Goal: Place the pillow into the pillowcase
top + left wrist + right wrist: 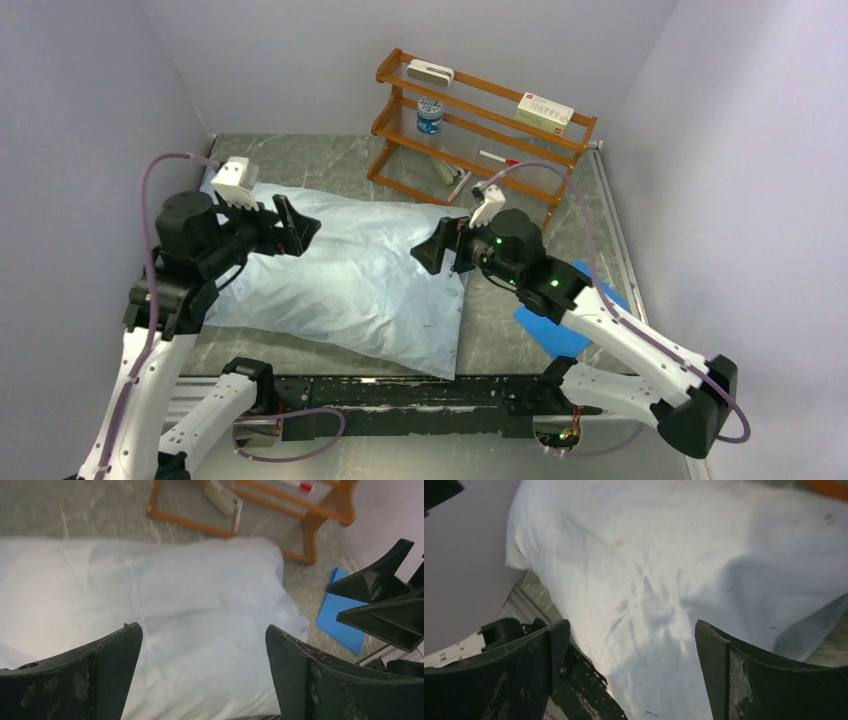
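Item: pillowcase [350, 285], pale blue, wrinkled, plump. Lies flat on the table [330, 160], between the arms.
Contents: pillow, no bare surface showing; judged by the fullness to be inside.
Long axis: left to right across the table, right end slightly nearer. The open end cannot be told.
Left gripper [290, 228]: jaws spread, holding nothing, moving above the left end.
Right gripper [432, 250]: jaws spread, empty, moving above the right end.
Reason for placement, judged: one gripper per end, drawing back from the cloth.
Also present: blue sheet [565, 320] near right; wooden rack [480, 130] far right.
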`<state>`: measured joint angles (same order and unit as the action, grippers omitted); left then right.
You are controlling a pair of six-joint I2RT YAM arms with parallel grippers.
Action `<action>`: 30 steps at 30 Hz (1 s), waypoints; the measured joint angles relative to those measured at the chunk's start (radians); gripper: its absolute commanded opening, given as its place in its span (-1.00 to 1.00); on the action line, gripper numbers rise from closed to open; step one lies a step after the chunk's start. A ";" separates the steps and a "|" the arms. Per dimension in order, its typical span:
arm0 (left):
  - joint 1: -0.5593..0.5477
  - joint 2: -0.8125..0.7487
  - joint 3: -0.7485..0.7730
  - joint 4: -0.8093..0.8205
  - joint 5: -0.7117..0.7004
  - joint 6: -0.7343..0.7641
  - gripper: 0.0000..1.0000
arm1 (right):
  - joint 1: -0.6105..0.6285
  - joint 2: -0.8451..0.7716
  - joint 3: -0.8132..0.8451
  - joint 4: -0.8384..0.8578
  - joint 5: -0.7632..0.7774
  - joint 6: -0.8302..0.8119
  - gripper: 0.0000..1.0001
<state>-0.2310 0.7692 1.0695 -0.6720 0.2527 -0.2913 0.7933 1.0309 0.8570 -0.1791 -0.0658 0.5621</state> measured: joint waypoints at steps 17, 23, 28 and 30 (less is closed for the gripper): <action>-0.009 -0.075 0.130 0.018 0.110 0.000 0.96 | 0.000 -0.196 0.364 -0.373 0.310 -0.142 0.99; -0.016 -0.101 0.130 0.018 0.130 0.000 0.95 | 0.000 -0.263 0.373 -0.391 0.326 -0.145 0.99; -0.016 -0.094 0.130 0.017 0.131 -0.001 0.95 | 0.000 -0.270 0.371 -0.407 0.319 -0.136 0.99; -0.016 -0.092 0.130 0.017 0.130 -0.001 0.95 | 0.000 -0.267 0.371 -0.415 0.314 -0.135 0.99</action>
<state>-0.2470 0.6773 1.1995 -0.6548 0.3832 -0.2924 0.7933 0.7643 1.2282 -0.5941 0.2481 0.4271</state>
